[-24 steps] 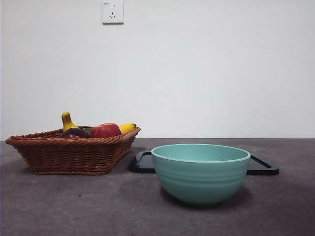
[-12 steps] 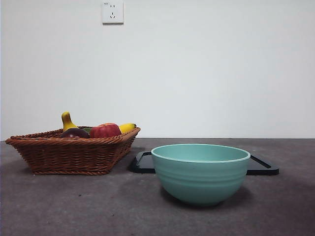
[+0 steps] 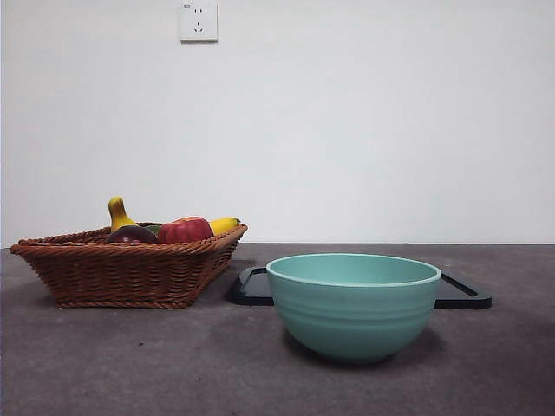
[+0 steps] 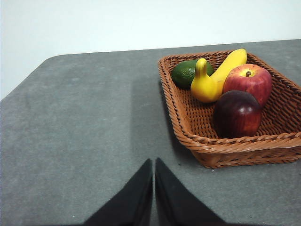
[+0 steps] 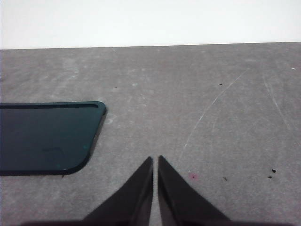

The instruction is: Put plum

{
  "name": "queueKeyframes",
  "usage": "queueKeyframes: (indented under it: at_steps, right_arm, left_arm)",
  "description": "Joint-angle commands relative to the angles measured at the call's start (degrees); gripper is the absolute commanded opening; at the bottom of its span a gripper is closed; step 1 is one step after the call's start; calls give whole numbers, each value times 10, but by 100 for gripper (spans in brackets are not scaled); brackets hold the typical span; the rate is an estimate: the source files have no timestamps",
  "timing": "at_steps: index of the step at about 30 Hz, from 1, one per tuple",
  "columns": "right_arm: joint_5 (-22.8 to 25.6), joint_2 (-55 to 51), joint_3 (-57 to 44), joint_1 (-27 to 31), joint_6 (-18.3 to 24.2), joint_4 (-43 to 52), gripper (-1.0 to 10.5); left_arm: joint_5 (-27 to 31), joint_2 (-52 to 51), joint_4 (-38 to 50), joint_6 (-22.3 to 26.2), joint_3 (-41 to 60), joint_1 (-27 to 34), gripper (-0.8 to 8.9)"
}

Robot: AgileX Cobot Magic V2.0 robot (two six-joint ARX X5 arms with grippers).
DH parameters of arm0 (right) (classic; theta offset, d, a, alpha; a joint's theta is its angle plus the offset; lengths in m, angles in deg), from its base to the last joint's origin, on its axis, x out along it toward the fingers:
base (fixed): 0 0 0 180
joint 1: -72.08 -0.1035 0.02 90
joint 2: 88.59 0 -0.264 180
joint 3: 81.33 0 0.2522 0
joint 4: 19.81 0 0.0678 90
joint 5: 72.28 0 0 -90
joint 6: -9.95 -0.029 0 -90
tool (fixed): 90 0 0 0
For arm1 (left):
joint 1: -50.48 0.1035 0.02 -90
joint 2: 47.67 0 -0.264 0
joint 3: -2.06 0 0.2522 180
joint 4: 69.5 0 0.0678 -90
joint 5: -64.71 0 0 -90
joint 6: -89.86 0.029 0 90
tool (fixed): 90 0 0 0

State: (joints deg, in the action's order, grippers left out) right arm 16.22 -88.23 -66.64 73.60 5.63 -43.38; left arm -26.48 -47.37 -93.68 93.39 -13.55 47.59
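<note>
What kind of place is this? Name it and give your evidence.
Probably an indoor test bench, not a kitchen: a bare grey table against a plain white wall with a socket, set only with a wicker basket of fruit, a teal bowl and a black tray.

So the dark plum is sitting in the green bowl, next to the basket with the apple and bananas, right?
Not quite. The plum lies in the wicker basket beside the red apple and the bananas, as the left wrist view shows. The green bowl does stand next to the basket, but the front view does not show into it.
</note>
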Motion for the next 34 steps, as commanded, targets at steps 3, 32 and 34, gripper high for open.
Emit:
queueKeyframes:
  at_steps: [3,32,34]
  right_arm:
    - [1,-2,-3,0,-2,3,5]
    - [0,-2,-3,0,-2,8,5]
    - [0,-2,-3,0,-2,8,5]
  left_arm:
    - [2,-1,-3,-1,12,0,7]
    - [2,-1,-4,-1,12,0,7]
    - [2,-1,-3,-1,12,0,7]
